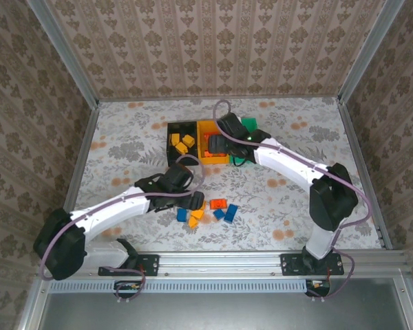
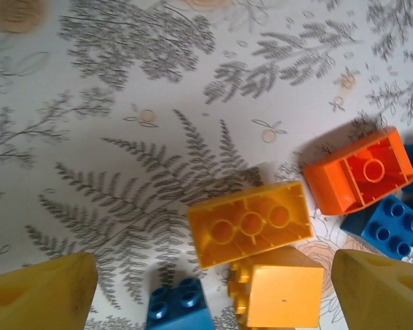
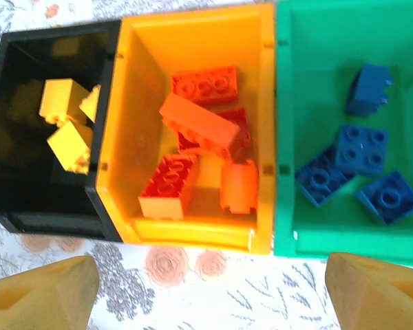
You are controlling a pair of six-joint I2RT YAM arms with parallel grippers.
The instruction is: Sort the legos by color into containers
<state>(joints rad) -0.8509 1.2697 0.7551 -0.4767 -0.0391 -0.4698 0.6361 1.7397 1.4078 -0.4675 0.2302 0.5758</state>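
Loose legos lie on the table near the front: an upside-down yellow brick (image 2: 250,223), a second yellow brick (image 2: 282,285), a red-orange brick (image 2: 358,172) and blue bricks (image 2: 392,223). My left gripper (image 2: 213,289) hangs open and empty just above them, also seen from the top (image 1: 191,194). The joined containers stand at the back. The black bin (image 3: 27,124) holds yellow bricks, the yellow-orange bin (image 3: 134,82) holds red-orange bricks, and the green bin (image 3: 310,82) holds blue bricks. My right gripper (image 3: 210,285) is open and empty over the yellow-orange bin's near rim (image 1: 215,146).
The table is covered in a floral cloth (image 1: 289,185). Patterned walls with metal posts (image 1: 89,130) close in the left, right and back sides. The left arm (image 1: 117,206) stretches across the front left, and the right arm (image 1: 296,165) reaches in from the right.
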